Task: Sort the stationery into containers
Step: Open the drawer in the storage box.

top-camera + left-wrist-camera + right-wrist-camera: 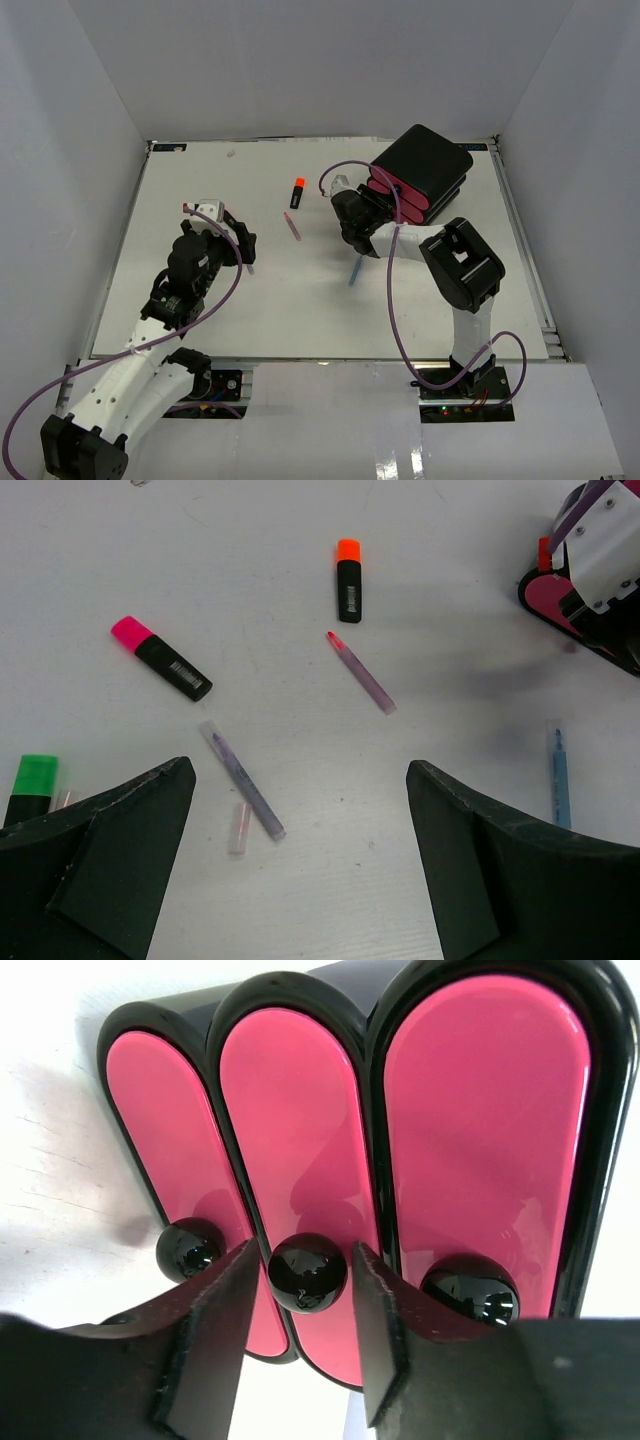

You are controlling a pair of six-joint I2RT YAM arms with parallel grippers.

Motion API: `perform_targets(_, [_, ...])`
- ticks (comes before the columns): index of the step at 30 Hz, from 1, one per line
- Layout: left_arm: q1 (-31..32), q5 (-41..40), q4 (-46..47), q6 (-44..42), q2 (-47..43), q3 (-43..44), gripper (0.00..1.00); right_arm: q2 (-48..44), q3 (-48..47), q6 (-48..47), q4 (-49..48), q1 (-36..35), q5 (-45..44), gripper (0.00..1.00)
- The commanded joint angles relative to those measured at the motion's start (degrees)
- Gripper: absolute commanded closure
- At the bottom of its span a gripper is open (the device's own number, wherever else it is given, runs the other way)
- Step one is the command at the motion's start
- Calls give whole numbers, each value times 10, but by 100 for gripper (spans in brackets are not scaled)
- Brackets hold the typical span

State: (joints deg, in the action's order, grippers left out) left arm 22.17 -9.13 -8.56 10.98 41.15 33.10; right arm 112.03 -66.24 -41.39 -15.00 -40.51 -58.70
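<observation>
Standing beside the rig, I see the drawer box [425,165] at the far right of the desk [300,320], its three pink fronts turned toward the right claw [305,1252]. That claw's fingers [205,1350] sit on either side of the middle knob [307,1272], so close that I cannot tell whether they pinch it or only bracket it. The other two knobs stand free on either side. Over on the left, the left claw [298,770] is spread wide with nothing in it, above loose stationery. In its wrist view a purple pen [242,780] lies flat on the desk between the two fingers, with a short pale pink piece [238,828] just beside it. A pink-capped highlighter [160,658] lies farther out, and a green-capped highlighter [33,788] shows at the edge, partly hidden behind one finger. Toward the middle of the desk, an orange-capped highlighter [298,191] lies left of the drawer box, with a pink-tipped pen [292,226] just near of it. A blue pen [354,272] lies alone, nearer than the right claw.
</observation>
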Motion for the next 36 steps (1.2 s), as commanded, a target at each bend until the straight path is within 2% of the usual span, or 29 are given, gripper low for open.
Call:
perform_targets(1, [-4,11,8,-3,-6,1,2,6,8,-11,-40,3,-25,53])
perform_targets(7, [-4,10,9,-3,-9,0,2,9,10,-21,-53,4,-33,55])
perform_targets(12, [-4,10,9,-3,-9,0,2,6,19,-24,-64,4,-39,67])
perform_targets(19, [-4,12,9,-3,-5,1,2,-15,23,13,-24,-5,-28,73])
perform_targets(36, [-4,16,10,-4,-5,0,2,-30,22,155,112,-92,-25,74])
